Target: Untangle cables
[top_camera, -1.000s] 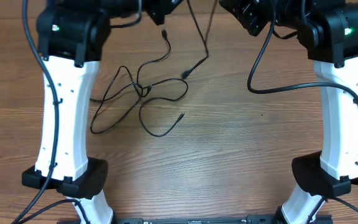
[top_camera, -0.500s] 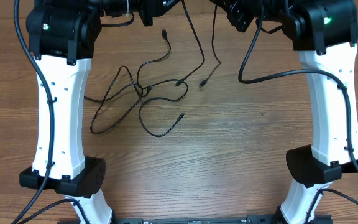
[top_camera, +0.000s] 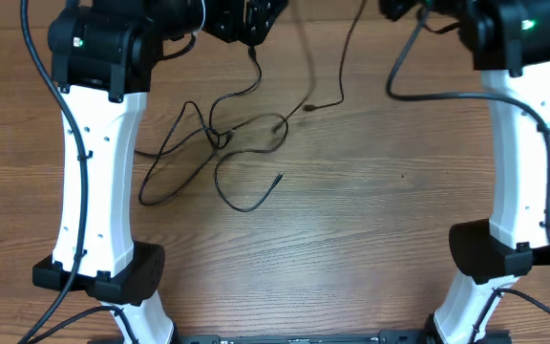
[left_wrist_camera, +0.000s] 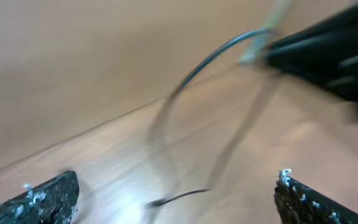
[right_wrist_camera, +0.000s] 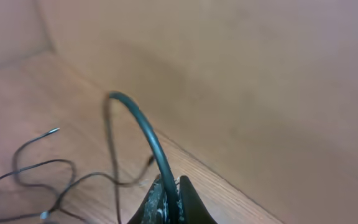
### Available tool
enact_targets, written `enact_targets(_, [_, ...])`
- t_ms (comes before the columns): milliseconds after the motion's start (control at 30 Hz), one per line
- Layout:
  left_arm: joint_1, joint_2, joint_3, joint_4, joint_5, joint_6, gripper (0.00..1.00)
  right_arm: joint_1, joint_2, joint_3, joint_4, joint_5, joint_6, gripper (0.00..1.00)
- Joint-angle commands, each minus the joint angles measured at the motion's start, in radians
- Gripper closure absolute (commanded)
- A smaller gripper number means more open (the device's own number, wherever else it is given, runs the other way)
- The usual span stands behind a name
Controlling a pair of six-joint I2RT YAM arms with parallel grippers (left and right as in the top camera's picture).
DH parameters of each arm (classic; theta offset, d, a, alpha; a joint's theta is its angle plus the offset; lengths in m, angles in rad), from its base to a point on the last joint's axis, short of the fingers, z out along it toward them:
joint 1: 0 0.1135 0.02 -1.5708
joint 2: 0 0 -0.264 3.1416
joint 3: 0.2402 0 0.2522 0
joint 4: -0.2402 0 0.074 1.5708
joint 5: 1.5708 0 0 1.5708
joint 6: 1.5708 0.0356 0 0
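A wood-grain table (top_camera: 370,229) stands against a plain tan wall (right_wrist_camera: 229,74). The cables (top_camera: 220,141) lie in loose loops on the table's left-centre, just beside the left arm (top_camera: 98,172). The tangle's long axis runs from near-left to far-right. One free plug tip (top_camera: 280,177) points far-right. The raised cable (top_camera: 341,72) hangs, separate from the tangle, from the right gripper (right_wrist_camera: 166,202), whose fingers are pinched together on it. The left gripper (left_wrist_camera: 178,186) hangs with its fingers spread wide, gripping nothing, though its view is blurred.
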Motion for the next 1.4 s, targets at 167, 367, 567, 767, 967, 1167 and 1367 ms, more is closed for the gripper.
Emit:
enact_targets(167, [-0.011, -0.027, 0.012, -0.080, -0.397, 0.053, 0.00, -0.228, -0.014, 0.020, 0.241, 0.272, -0.019, 0.96])
enact_targets(367, [-0.011, -0.027, 0.012, -0.086, -0.397, 0.112, 0.00, -0.442, -0.016, 0.021, 0.507, 0.341, 0.012, 0.96])
enact_targets(567, [-0.011, -0.027, 0.011, -0.124, -0.394, 0.210, 0.00, -0.658, 0.041, 0.021, 0.588, 0.150, 0.099, 0.96])
enact_targets(767, [-0.010, -0.026, 0.011, -0.180, -0.395, 0.227, 0.00, -0.835, 0.226, 0.021, 0.747, 0.078, 0.319, 0.96])
enact_targets(967, [-0.011, -0.026, 0.011, -0.205, -0.394, 0.227, 0.00, -0.884, 0.387, 0.020, 0.698, 0.079, 0.318, 0.96])
enact_targets(1167, [-0.011, -0.024, 0.011, -0.204, -0.394, 0.223, 0.00, -0.873, 0.397, 0.066, 0.766, -0.005, 0.315, 0.96])
enact_targets(1367, [-0.011, -0.024, 0.011, -0.182, -0.394, 0.223, 0.00, -0.840, 0.392, 0.211, 0.975, 0.050, 0.315, 0.96])
